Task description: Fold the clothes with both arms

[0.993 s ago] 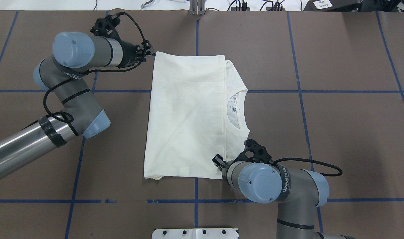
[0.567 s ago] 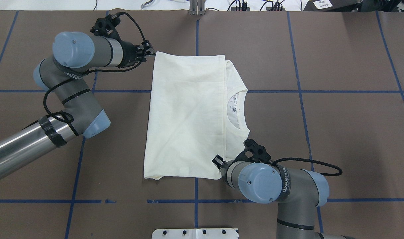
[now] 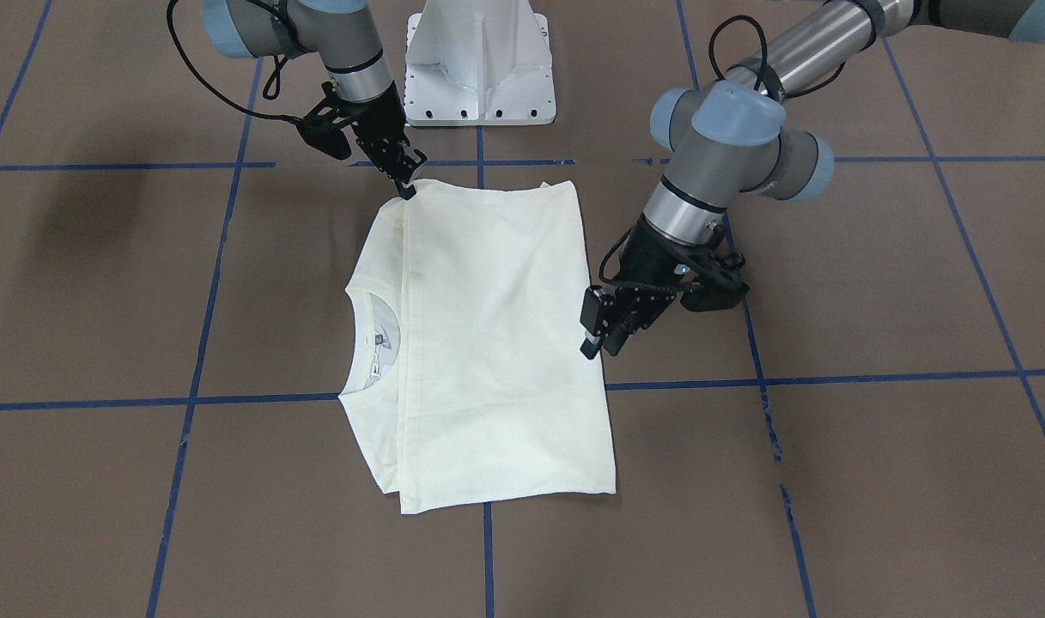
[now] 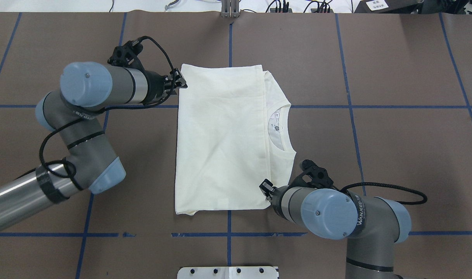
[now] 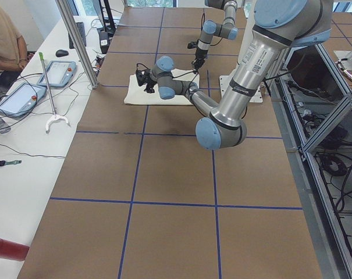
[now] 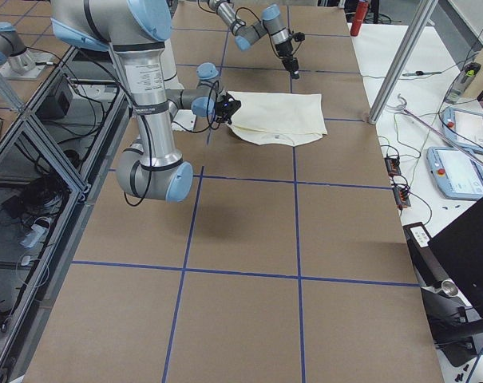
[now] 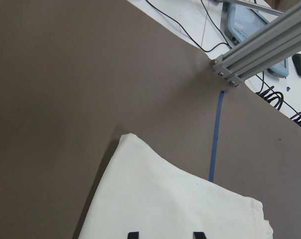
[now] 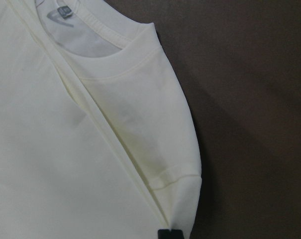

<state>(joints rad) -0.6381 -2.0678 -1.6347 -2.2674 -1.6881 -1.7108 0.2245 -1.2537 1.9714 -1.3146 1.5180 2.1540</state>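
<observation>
The clothes, one cream shirt (image 4: 220,135), lie folded into a rectangle on the brown table, plain side up. The collar (image 4: 279,128) peeks out on the right. My left gripper (image 4: 180,82) hovers at the shirt's far left edge. In the left wrist view its fingertips (image 7: 133,234) stand apart over the cloth (image 7: 165,209), so it is open. My right gripper (image 4: 266,189) sits at the near right corner of the shirt. In the right wrist view the shirt (image 8: 50,149) fills the left and middle of the frame, and the gripper's tips (image 8: 170,233) meet at the sleeve hem, shut on the cloth. In the front-facing view the left gripper (image 3: 595,330) hangs just above the shirt's (image 3: 488,343) edge.
Blue tape lines grid the brown table. The white pedestal base (image 4: 228,272) stands at the near edge. An aluminium post (image 5: 77,40) rises at the far side, beside a side table with tablets and cables, where a person (image 5: 4,46) sits.
The right gripper moved to the right and the shirt's near edge shifted right with it. The left gripper left the far left corner and came a little toward the robot along the edge.
</observation>
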